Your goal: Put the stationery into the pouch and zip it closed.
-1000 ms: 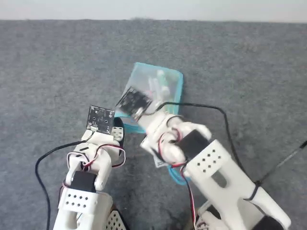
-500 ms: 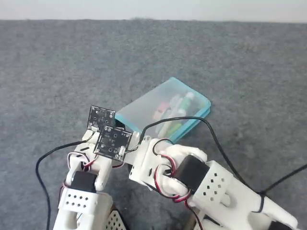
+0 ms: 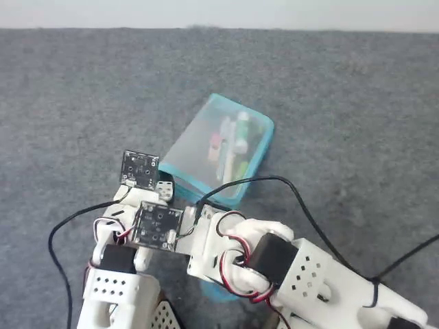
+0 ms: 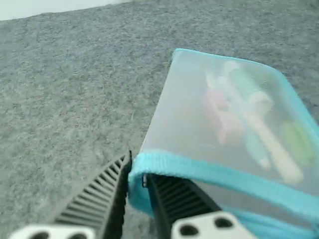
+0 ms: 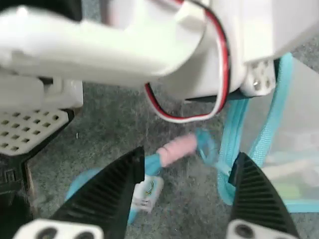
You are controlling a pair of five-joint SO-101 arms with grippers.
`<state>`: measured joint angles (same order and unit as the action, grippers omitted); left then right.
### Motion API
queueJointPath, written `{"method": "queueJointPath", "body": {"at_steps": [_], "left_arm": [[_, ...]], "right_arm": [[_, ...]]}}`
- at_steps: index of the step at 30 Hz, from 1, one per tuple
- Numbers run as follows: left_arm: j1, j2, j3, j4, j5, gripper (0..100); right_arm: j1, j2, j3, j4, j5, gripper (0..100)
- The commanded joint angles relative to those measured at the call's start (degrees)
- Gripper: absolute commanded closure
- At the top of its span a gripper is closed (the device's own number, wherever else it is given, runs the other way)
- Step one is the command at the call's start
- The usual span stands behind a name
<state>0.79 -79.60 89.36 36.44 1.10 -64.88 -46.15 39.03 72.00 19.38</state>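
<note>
The pouch (image 3: 221, 142) is translucent with teal edging and lies mid-table with pens and other stationery (image 3: 233, 140) inside. My left gripper (image 4: 138, 191) is shut on the pouch's near teal corner (image 4: 144, 172); in the high view it sits at that corner (image 3: 167, 190). My right gripper (image 5: 182, 199) is open and low over the mat. A pink zipper pull (image 5: 175, 147) and a teal strap (image 5: 204, 144) lie between its fingers (image 5: 107, 191), untouched. The pouch's side (image 5: 284, 154) is beside it.
Grey mat (image 3: 82, 96) covers the table, with bare room to the far left and right of the pouch. The right arm's white body (image 3: 274, 264) and black cable (image 3: 309, 212) cross the near side. The left arm's white housing (image 5: 124, 45) hangs close over the right gripper.
The pouch swung out to the right, then back to a steeper angle. The right arm's wrist moved left and toward the near edge, ending beside the left arm.
</note>
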Motion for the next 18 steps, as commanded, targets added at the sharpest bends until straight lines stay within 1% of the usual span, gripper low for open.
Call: {"method": "queueJointPath", "body": {"at_steps": [1, 3, 5, 8, 11, 13, 15, 18], "left_arm": [[-1.1, 1.2, -4.9, -0.8, 0.9, 99], [-1.1, 1.2, -5.2, -0.5, 0.9, 99], [-1.1, 1.2, -5.4, 0.1, 0.8, 99], [-1.1, 1.2, -5.4, 0.2, 0.8, 99], [-1.1, 1.2, -5.5, 0.2, 0.8, 99], [-1.1, 1.2, -5.8, 0.2, 0.7, 99], [-1.1, 1.2, -5.8, 0.2, 0.7, 99], [-0.8, 1.2, -5.8, 0.2, 0.7, 99]], "right_arm": [[-0.2, -2.0, -0.4, 2.9, 2.2, 72.5], [0.0, -2.0, -0.4, 4.2, 2.2, 72.5], [1.9, -2.0, 0.2, 4.3, 2.5, 72.5], [9.0, -2.0, 2.5, 2.3, 6.3, 72.5], [16.7, -2.0, 7.2, -3.5, 9.5, 72.5], [20.0, -2.0, 10.5, -7.2, 11.6, 72.5], [21.5, -2.0, 13.2, -9.9, 12.9, 72.4], [21.5, -2.0, 16.3, -13.9, 13.2, 72.4]]}}
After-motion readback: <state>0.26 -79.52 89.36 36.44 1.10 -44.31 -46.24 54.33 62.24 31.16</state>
